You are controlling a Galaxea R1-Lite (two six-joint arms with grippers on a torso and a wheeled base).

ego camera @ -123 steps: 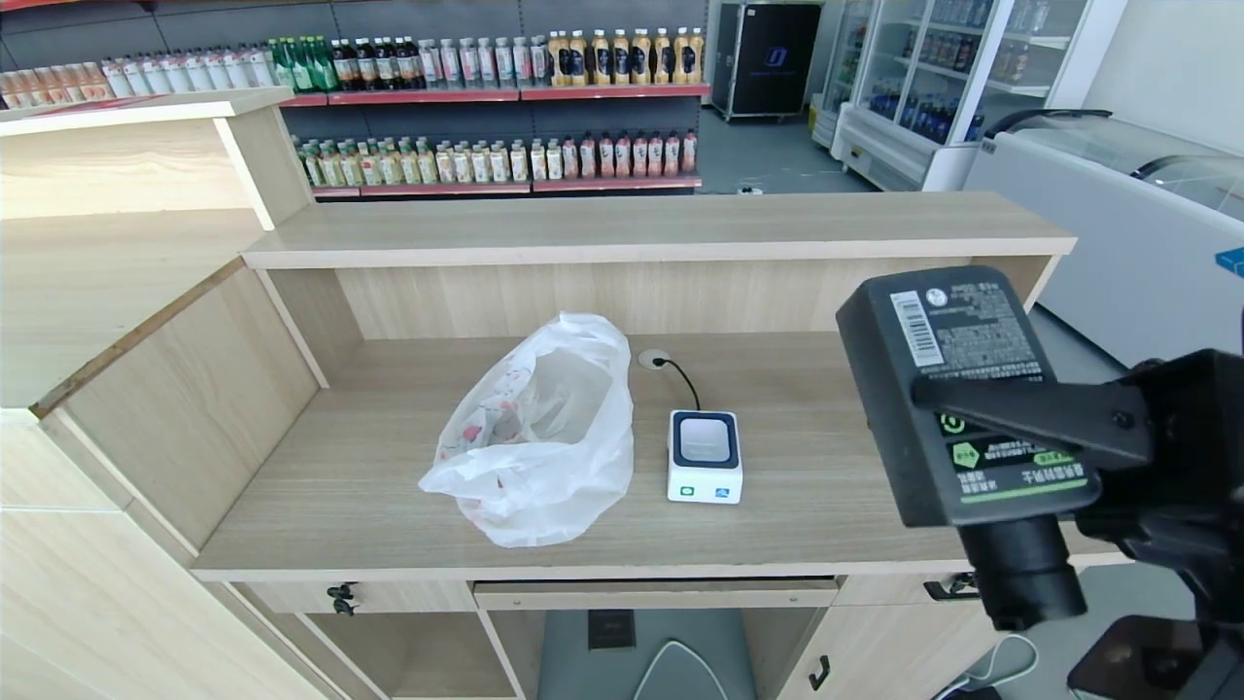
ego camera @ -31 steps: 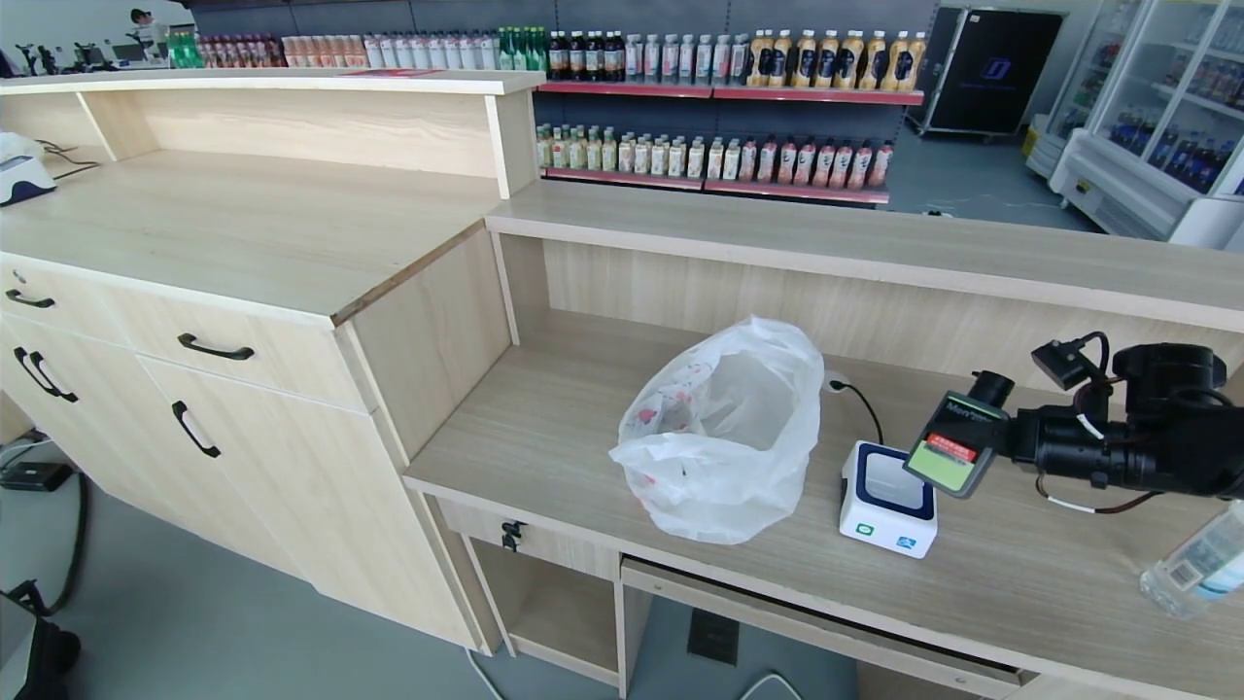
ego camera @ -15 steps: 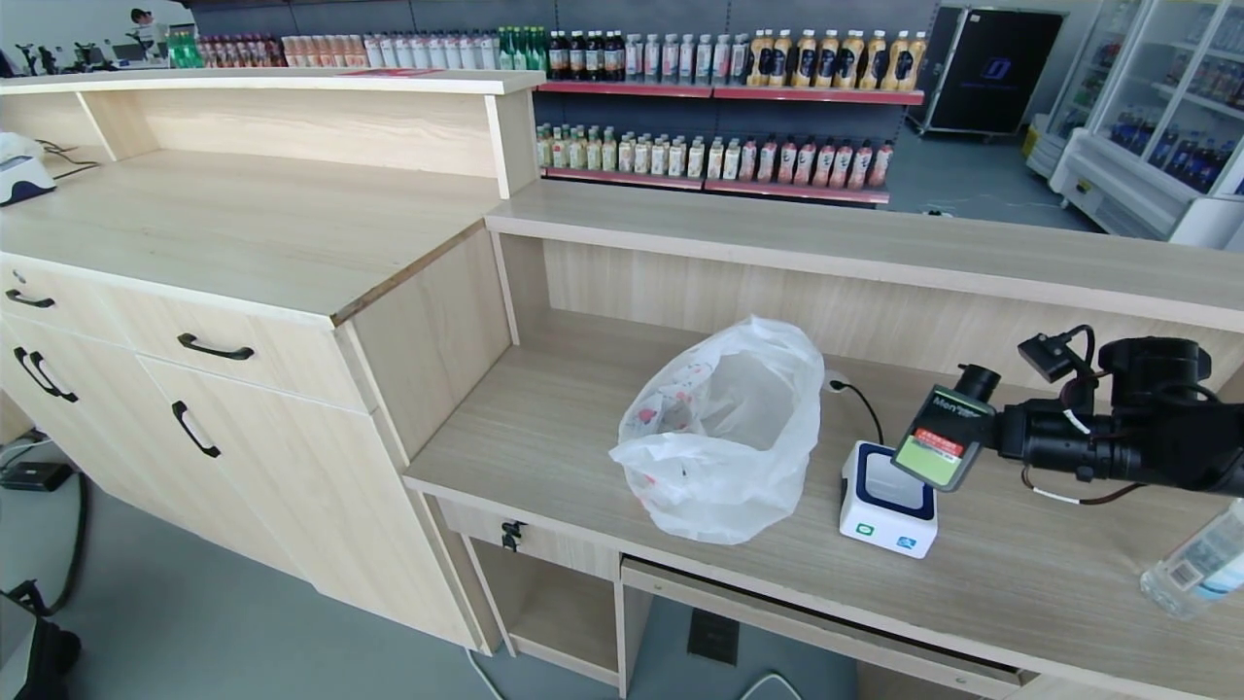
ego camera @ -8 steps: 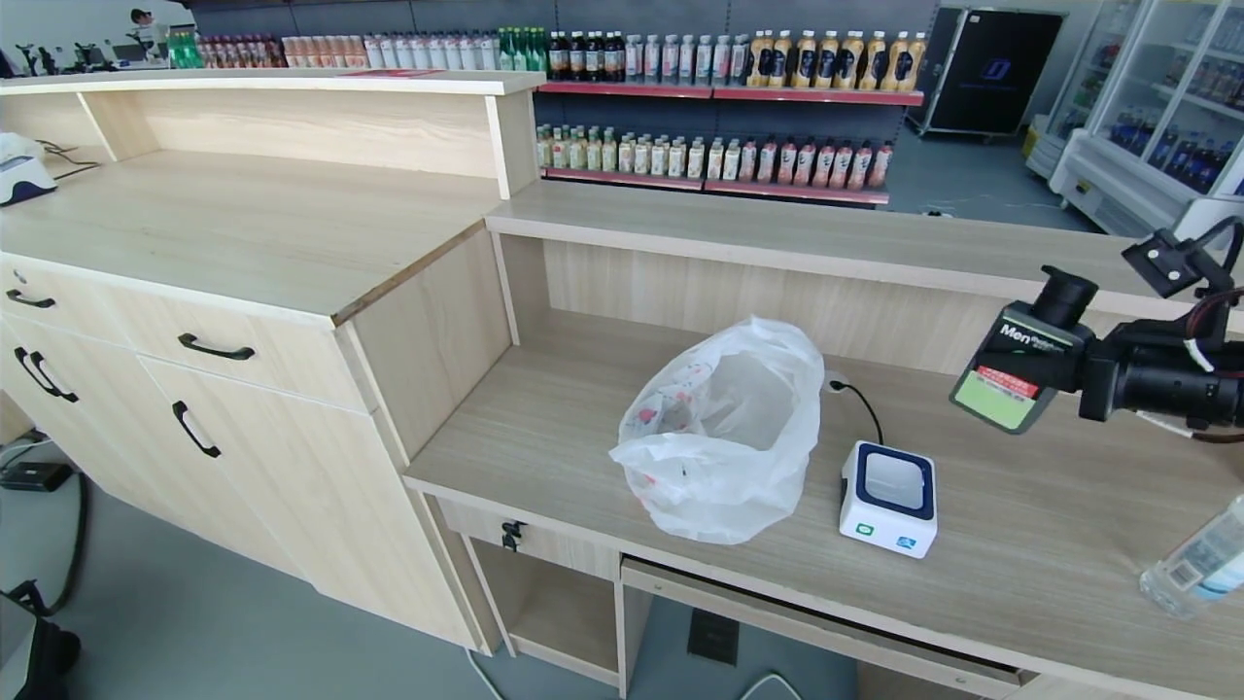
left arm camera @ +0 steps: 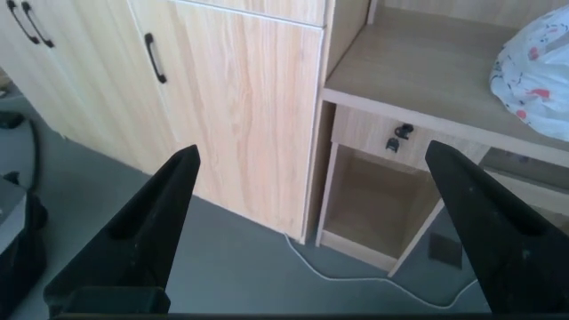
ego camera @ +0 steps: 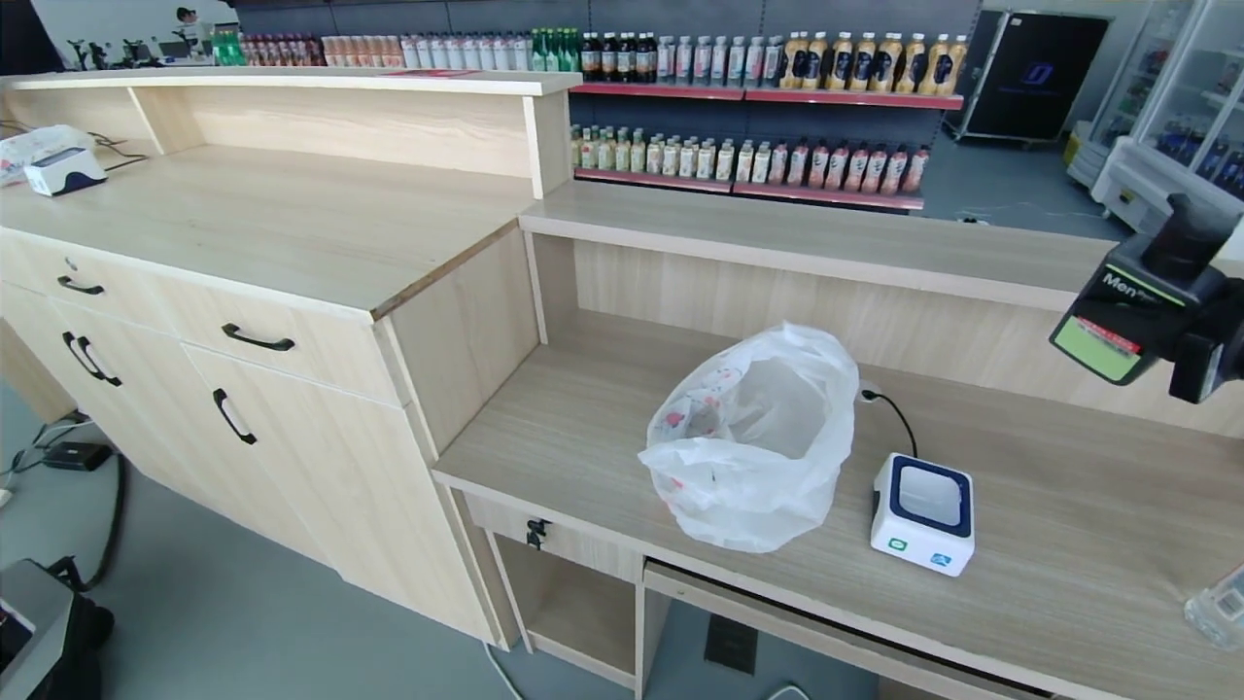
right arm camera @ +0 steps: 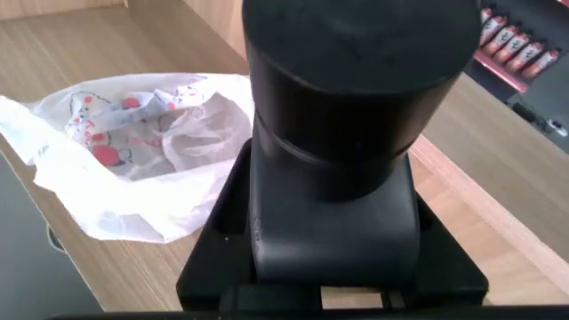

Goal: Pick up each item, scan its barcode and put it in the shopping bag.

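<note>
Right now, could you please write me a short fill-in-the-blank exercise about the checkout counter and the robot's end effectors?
1. The right end effector holds a bottle with a green label and a body coloured ____.
2. On the counter, the white scanner stands on the robot's ____ side of the shopping bag.
3. The left end effector is ____, with nothing between its fingers.

Missing words: black; right; open.
</note>
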